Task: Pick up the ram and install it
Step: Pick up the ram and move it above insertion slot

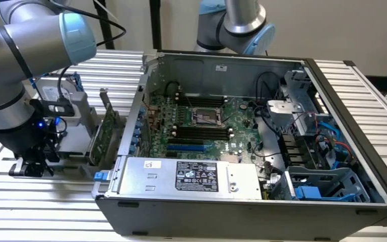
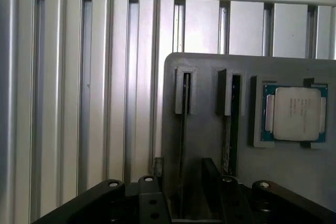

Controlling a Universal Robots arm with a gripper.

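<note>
Claw (image 2: 181, 190) over grey holder (image 2: 210, 72); processor (image 2: 294, 113) beside ram (image 2: 227, 145)

Even light glares on the slatted table (image 2: 63, 77); the case (image 1: 247, 214) interior lies dim.

place: robotics lab | evidence: aluminium-profile table (image 1: 39, 201), open computer case (image 1: 247, 217), robot arm (image 1: 18, 65), second arm (image 1: 241, 25)
</note>
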